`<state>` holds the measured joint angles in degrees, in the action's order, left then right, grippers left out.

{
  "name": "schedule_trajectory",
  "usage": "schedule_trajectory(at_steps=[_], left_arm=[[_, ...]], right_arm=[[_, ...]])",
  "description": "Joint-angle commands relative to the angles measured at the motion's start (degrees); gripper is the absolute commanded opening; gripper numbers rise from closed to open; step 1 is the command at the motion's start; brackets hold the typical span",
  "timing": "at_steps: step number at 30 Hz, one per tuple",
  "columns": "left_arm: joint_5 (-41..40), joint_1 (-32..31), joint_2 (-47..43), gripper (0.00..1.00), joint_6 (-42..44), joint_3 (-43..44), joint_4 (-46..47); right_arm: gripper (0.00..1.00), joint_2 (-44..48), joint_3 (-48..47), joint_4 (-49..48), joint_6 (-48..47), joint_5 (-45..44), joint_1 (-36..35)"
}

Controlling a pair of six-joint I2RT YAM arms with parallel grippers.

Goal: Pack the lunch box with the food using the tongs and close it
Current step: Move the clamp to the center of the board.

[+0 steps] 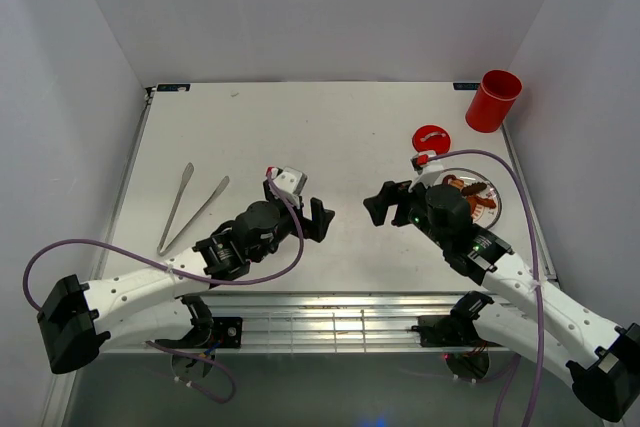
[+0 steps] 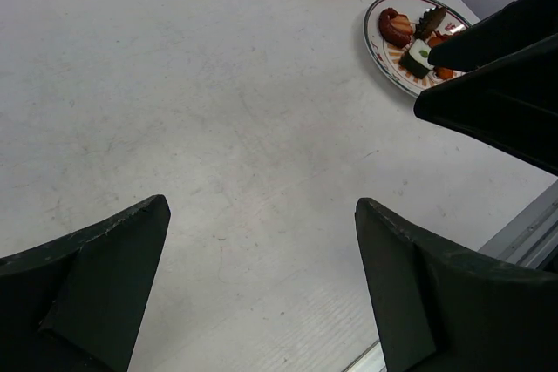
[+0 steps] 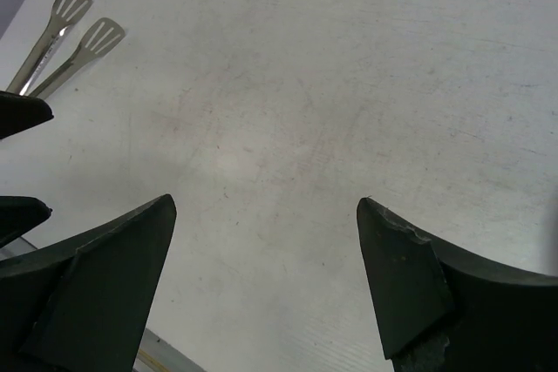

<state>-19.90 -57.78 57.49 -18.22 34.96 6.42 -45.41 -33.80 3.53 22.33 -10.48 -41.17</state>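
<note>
My left gripper [image 1: 318,219] and right gripper [image 1: 378,205] both hang wide open, holding nothing. The long silver metal tongs [image 1: 190,207] lie flat at far left. I'd take them with the left, pinching across both arms mid-length. The tall red plastic lunch box [image 1: 493,100] stands far right, uncovered, with no food visible inside. Its flat red lid [image 1: 432,136] lies apart from it. The small brown food pieces [image 2: 397,25] sit on the round orange-patterned plate [image 2: 370,28].
</note>
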Motion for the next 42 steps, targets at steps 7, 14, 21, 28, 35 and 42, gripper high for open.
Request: schedule_trajectory(at_steps=[7,14,21,28,35,42], left_arm=[[-13.3,1.3,9.5,0.98,3.0,18.5,-18.4],[-5.3,21.1,19.1,0.92,6.7,33.0,-36.1],[4.2,41.4,25.6,0.77,9.9,34.2,-44.1],[5.1,49.9,32.0,0.71,10.4,30.8,-43.2],[5.6,51.3,37.7,0.57,9.7,30.1,-42.4],[5.0,51.4,40.1,0.55,10.3,29.8,-41.2]], right_arm=[[0.9,3.7,3.0,-7.5,-3.1,5.2,-0.2],[0.9,8.5,8.2,-13.9,-4.7,8.3,-0.1],[0.9,9.2,8.4,-13.5,-4.7,7.8,-0.1],[0.91,8.9,8.3,-13.3,-4.2,8.5,-0.1],[0.91,8.6,8.1,-12.9,-4.2,8.5,-0.1],[0.91,8.8,8.3,-12.8,-4.2,7.9,-0.1]])
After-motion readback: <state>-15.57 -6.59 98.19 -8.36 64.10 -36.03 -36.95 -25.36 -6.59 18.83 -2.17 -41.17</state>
